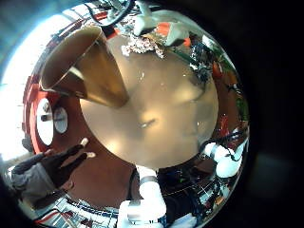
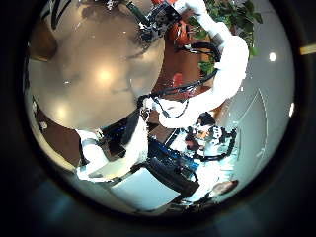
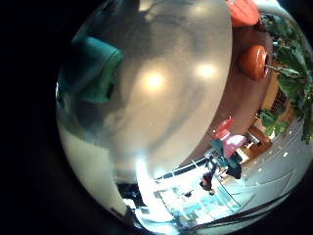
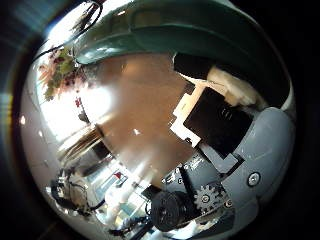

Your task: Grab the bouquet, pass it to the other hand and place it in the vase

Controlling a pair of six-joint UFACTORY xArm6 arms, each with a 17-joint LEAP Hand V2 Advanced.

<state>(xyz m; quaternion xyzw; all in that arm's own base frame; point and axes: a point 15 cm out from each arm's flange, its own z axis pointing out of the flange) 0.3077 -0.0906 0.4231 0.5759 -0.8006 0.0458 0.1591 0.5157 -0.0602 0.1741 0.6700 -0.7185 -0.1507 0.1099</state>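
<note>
In the left little finger side palm view the bouquet [image 1: 142, 45] is at the far edge of the round table [image 1: 161, 104], with my right hand [image 1: 155, 21] at its stem end. The vase [image 1: 81, 66] stands upright on the table, away from the bouquet. In the right thumb side palm view the bouquet's wrap [image 4: 170, 40] runs close across the palm, its flowers [image 4: 60, 70] stick out past it, and a finger [image 4: 215, 110] curls against the wrap. My left hand [image 2: 148, 178] hangs high over the table, fingers relaxed, holding nothing.
The right arm [image 2: 222, 69] reaches in over the table's edge [image 2: 59, 99]. Chairs [image 3: 252, 61] and a plant [image 3: 289, 73] stand beyond the table.
</note>
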